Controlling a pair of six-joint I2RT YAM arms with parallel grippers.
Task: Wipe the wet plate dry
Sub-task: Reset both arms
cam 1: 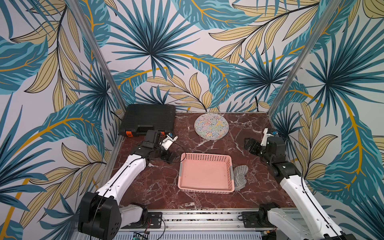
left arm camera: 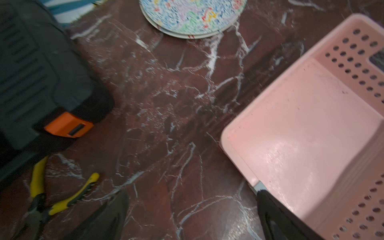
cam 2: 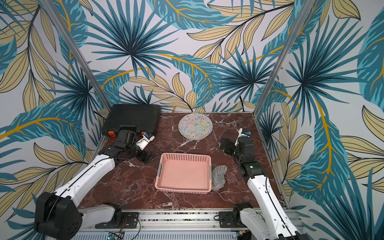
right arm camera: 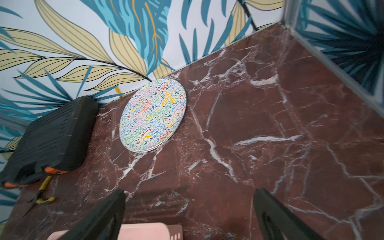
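Plate [cam 1: 211, 126]: round, with a many-coloured squiggle pattern, lying flat at 12 o'clock on the table, near the back wall and apart from everything else. I cannot tell from here whether it is wet.
Cloth [cam 1: 240, 176]: grey, ribbed and crumpled, at 3 o'clock of the basket and touching its side wall. Nothing holds it, so I judge that wiping has not begun.
Basket [cam 1: 205, 155]: pink, perforated and empty, at the table's centre towards 6 o'clock.
Left gripper [left arm camera: 191, 220]: jaws spread wide with nothing between them, well above the table at 9 o'clock between the tool case and the basket.
Right gripper [right arm camera: 191, 216]: jaws spread wide and empty, at 3 o'clock, facing the plate.
Why so: both arms flank the work empty-handed. The right one is nearer the cloth, so I would fetch the cloth with it and steady the plate with the left.
Clutter: a black tool case [cam 1: 148, 119] with orange latches at 10 o'clock, and yellow-handled pliers [left arm camera: 52, 199] just in front of it.
Surface: dark red marble-look table top [cam 1: 158, 187] with white veins, hard and glossy. I judge the plate may slide when rubbed.
Room: palm-leaf wallpaper [cam 1: 151, 45] in teal and tan on three sides, with aluminium posts [cam 1: 293, 68] at the back corners.
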